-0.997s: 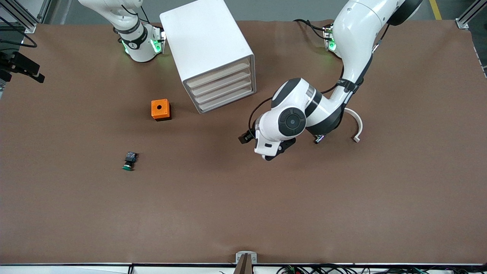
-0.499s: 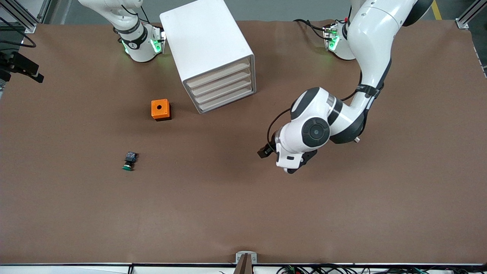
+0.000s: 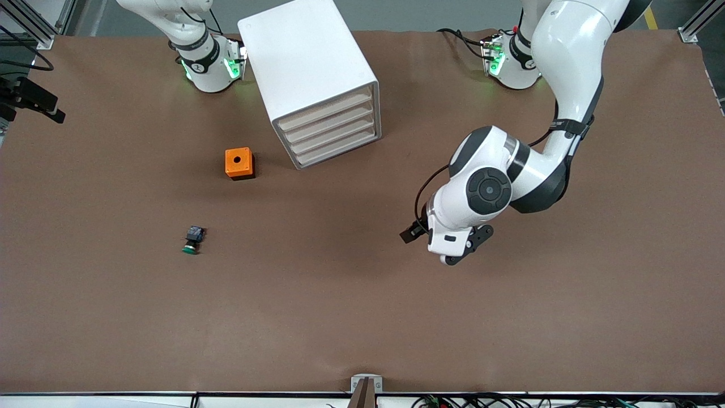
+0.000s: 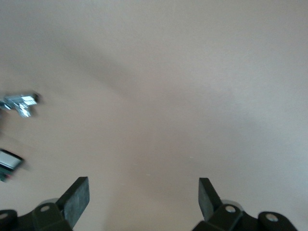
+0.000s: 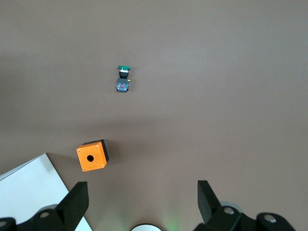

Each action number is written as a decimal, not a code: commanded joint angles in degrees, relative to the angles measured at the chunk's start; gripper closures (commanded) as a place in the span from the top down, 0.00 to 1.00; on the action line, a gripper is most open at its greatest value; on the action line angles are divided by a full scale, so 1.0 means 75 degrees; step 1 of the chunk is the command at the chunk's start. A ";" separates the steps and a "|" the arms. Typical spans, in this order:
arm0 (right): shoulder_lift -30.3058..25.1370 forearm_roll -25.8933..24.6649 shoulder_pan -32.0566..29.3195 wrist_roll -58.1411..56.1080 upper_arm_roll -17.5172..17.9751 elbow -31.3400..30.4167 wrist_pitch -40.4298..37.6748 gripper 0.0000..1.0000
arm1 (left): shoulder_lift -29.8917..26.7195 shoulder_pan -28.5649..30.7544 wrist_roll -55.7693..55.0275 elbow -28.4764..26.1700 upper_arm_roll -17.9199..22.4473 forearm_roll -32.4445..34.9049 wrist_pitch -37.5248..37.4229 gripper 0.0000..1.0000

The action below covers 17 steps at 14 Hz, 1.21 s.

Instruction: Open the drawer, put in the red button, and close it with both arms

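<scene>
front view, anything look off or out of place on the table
The green-capped button lies tipped on its side, nearer the camera than the orange box. The cabinet sits askew to the table edge, all four drawers shut. No red button shows.

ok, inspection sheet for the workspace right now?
surface: brown table
job's things: drawer shut, as are the cabinet's other three; red button: nothing seen
clutter: orange box beside cabinet; green button nearer the camera; blurred bits in left wrist view, unidentifiable
grippers: left gripper open over the table; right gripper open, high over the table's far-left corner, arm waiting
cables: black loop at left wrist; bundle at table edge
surroundings: frame posts
</scene>
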 commanded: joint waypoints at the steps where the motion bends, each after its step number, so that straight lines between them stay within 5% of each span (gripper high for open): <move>1: -0.0126 0.0043 -0.0236 0.0080 0.0082 -0.0054 -0.0093 1.00 | -0.0529 0.0205 0.1435 -0.0184 -0.0038 0.0323 -0.0956 1.00; 7: -0.0126 0.0043 -0.0248 0.0080 0.0070 -0.0065 -0.0151 1.00 | -0.1431 0.0544 0.1991 -0.0289 -0.0038 0.0800 -0.2316 1.00; 12: -0.0126 0.0043 -0.0295 0.0080 0.0082 -0.0065 -0.0151 1.00 | -0.1807 0.0802 0.2085 -0.0512 -0.0085 0.0968 -0.2412 1.00; 17: -0.0126 0.0031 -0.0249 0.0080 0.0117 -0.0054 -0.0151 1.00 | -0.2158 0.1411 0.4121 -0.0535 -0.0096 0.0933 -0.2845 1.00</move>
